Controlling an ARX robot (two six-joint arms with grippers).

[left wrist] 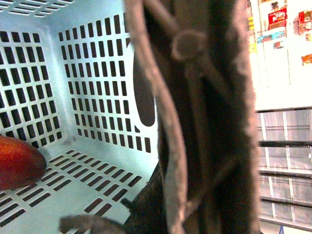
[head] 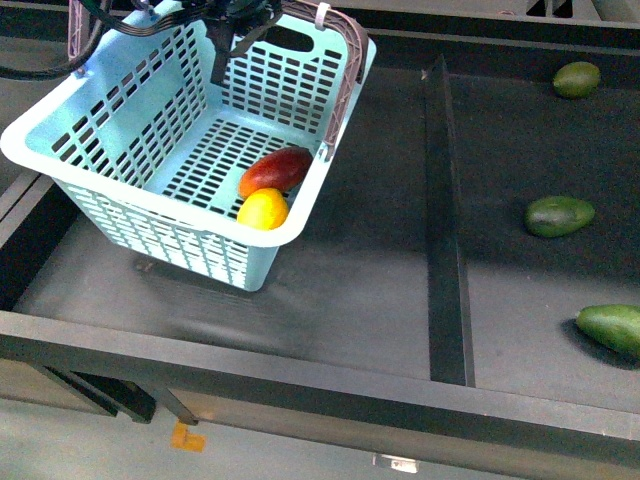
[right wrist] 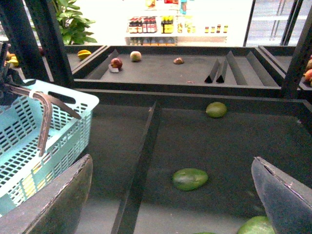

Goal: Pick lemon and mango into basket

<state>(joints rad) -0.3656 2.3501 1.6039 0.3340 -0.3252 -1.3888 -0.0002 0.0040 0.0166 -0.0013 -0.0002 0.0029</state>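
The turquoise basket sits tilted at the near left of the dark shelf in the front view, its far side raised. In its near right corner lie the yellow lemon and, just behind and touching it, the deep red mango. Both rest on the slotted floor against the right wall. 1 brown handle arches over the far right rim, with a white zip tie near its top.

The left gripper shows only as dark parts at the basket's far rim, among the handles; whether its fingers are closed on a handle cannot be told. The left wrist view is filled by blurred brown handle straps right against the lens, with the basket's inner wall behind and the mango's red end at the edge of the frame.

In the right wrist view the right gripper is spread wide and holds nothing, its 2 grey fingers at the frame's corners, hanging over the shelf right of the basket. A black divider splits the shelf. Right of it lie at least 4 green avocados, 3 of them in the front view, well apart: 1 far, 1 in the middle, 1 near the right edge.
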